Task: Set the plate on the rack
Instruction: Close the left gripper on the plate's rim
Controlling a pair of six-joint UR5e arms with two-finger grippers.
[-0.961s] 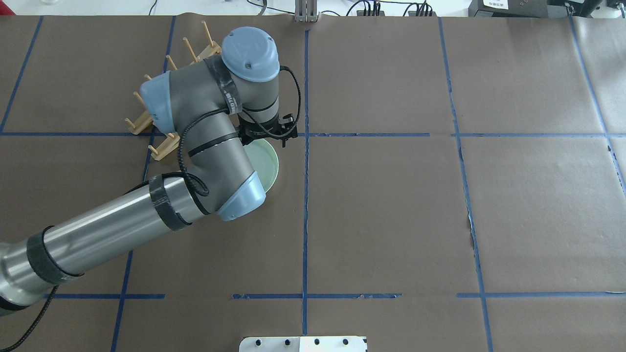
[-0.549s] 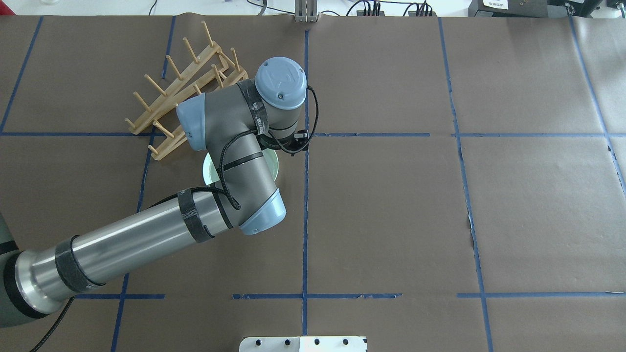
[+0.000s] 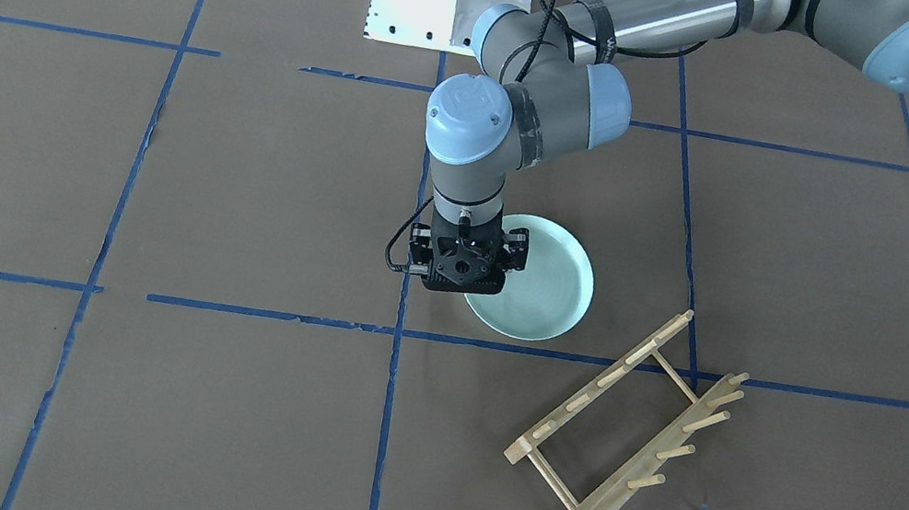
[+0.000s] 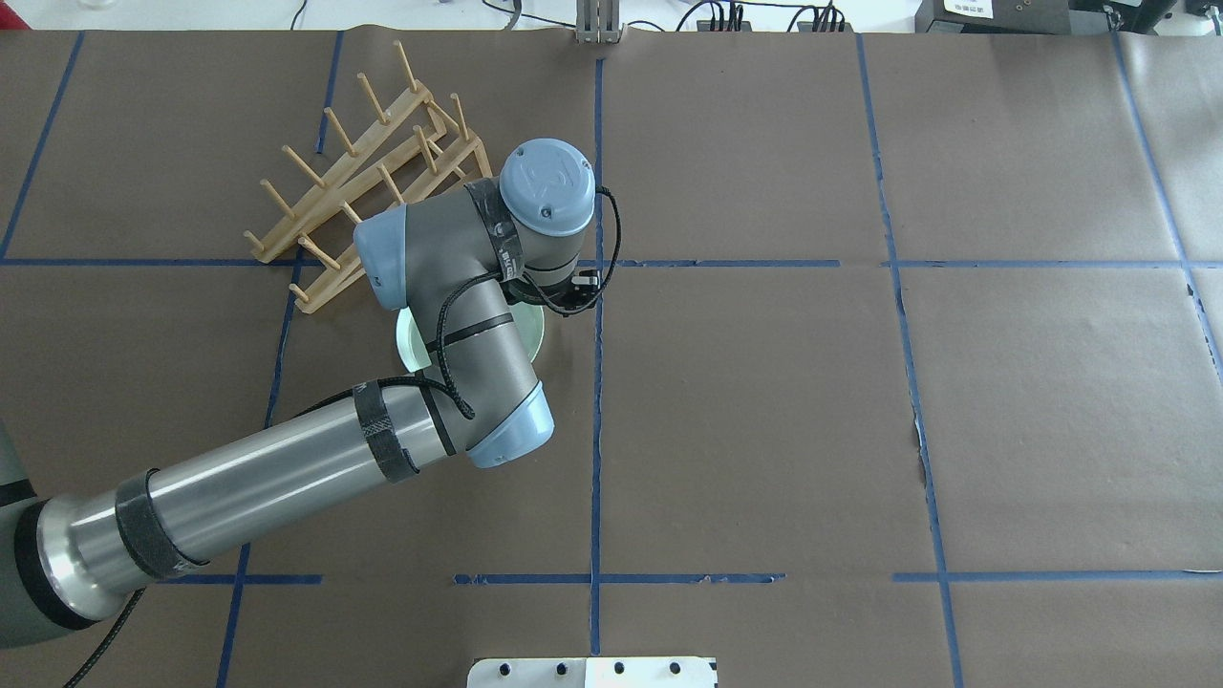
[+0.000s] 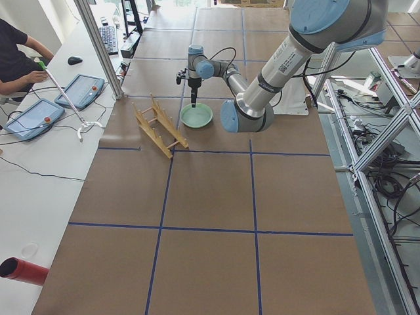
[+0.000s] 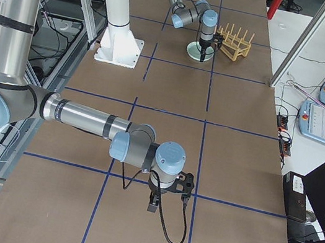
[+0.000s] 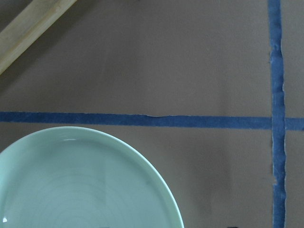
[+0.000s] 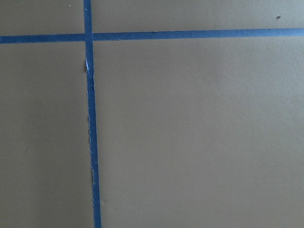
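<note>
The pale mint-green plate [image 3: 538,284] lies flat on the brown paper, near a blue tape cross. It also shows in the overhead view [image 4: 409,334], mostly under my left arm, and in the left wrist view [image 7: 80,185]. The wooden rack [image 3: 653,455] stands beside it, empty, with its pegs tilted [image 4: 339,172]. My left gripper [image 3: 457,285] points straight down over the plate's rim on the side away from the rack. It is open and starting to close. My right gripper [image 6: 168,198] hangs over bare paper far from both; I cannot tell its state.
Blue tape lines divide the brown paper into squares. The white robot base plate [image 4: 592,672] is at the near edge. A corner of the rack's rail [image 7: 28,28] shows in the left wrist view. Operators' tablets [image 5: 79,92] lie beyond the table's far side.
My left wrist has swung right, off the rack, which now shows in full. In the last half second it has shifted only slightly over the plate's rim. The plate has not moved.
</note>
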